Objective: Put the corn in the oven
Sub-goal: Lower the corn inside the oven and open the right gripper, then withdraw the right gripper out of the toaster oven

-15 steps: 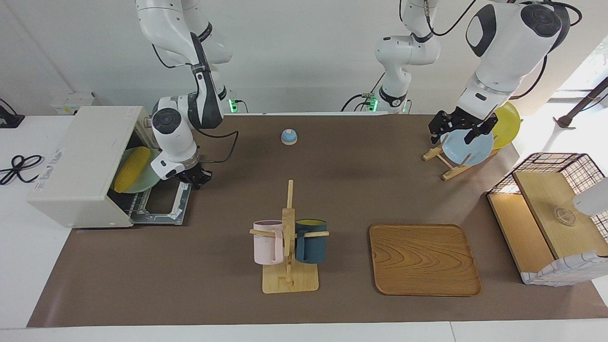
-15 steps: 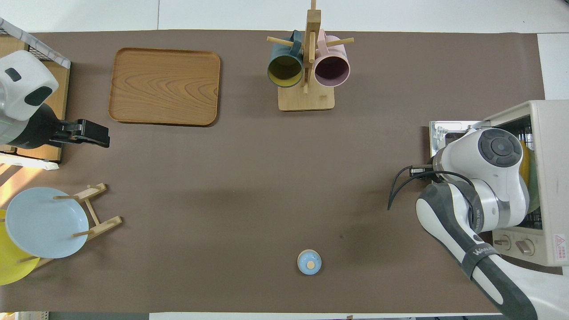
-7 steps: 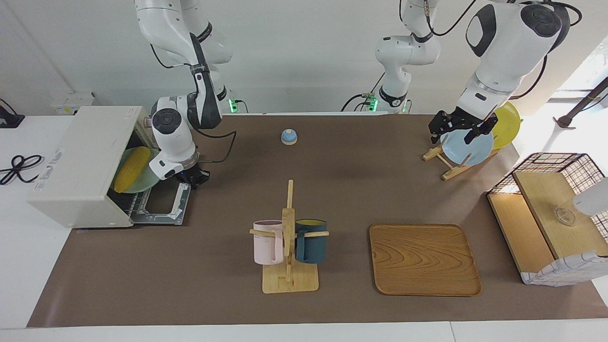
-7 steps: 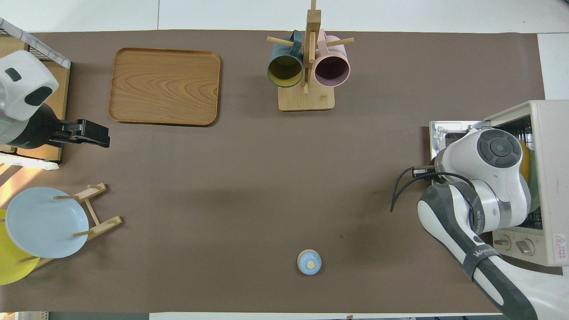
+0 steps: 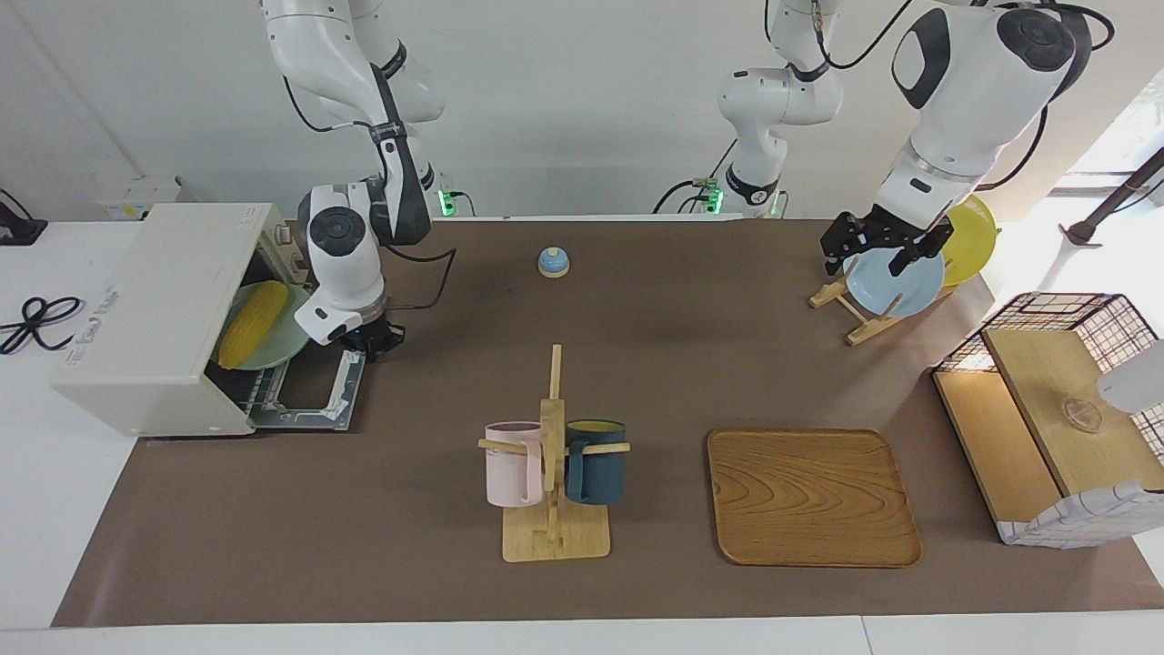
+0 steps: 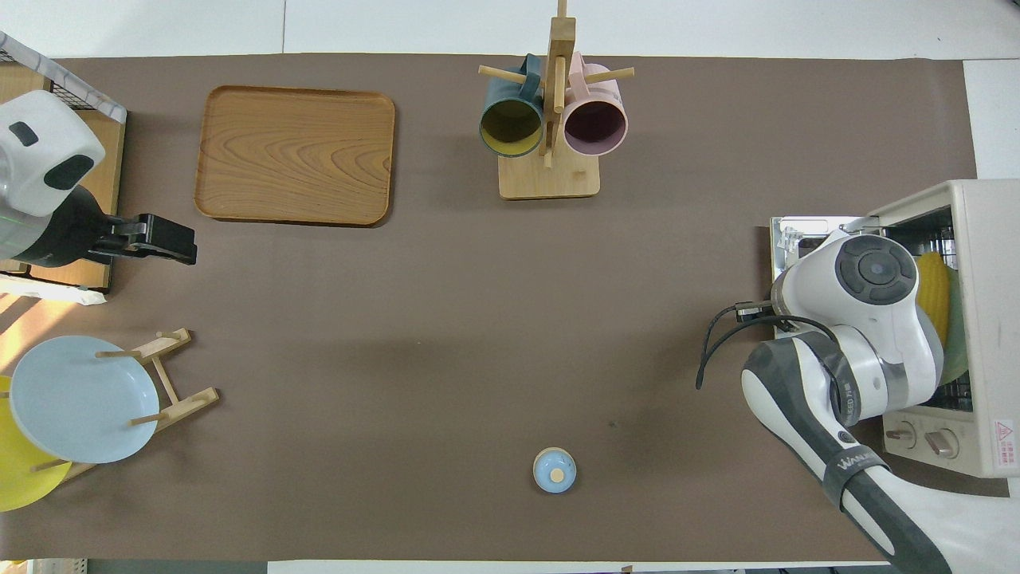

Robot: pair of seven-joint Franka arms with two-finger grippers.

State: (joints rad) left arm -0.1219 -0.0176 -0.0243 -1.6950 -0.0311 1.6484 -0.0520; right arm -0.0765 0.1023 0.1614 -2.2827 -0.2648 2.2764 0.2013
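Facing view: right gripper (image 5: 371, 341) over oven (image 5: 164, 318) door, fingers' state unclear; left gripper (image 5: 878, 250) spread, empty.

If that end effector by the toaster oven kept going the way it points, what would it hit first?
Probably the oven's dropped-open door: the right end effector points down over the door's edge farthest from the oven, though depth is unclear and it might meet the table beside it.

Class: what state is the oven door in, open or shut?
Open. The oven has its door dropped flat onto the table, and the corn shows inside on a pale green plate.
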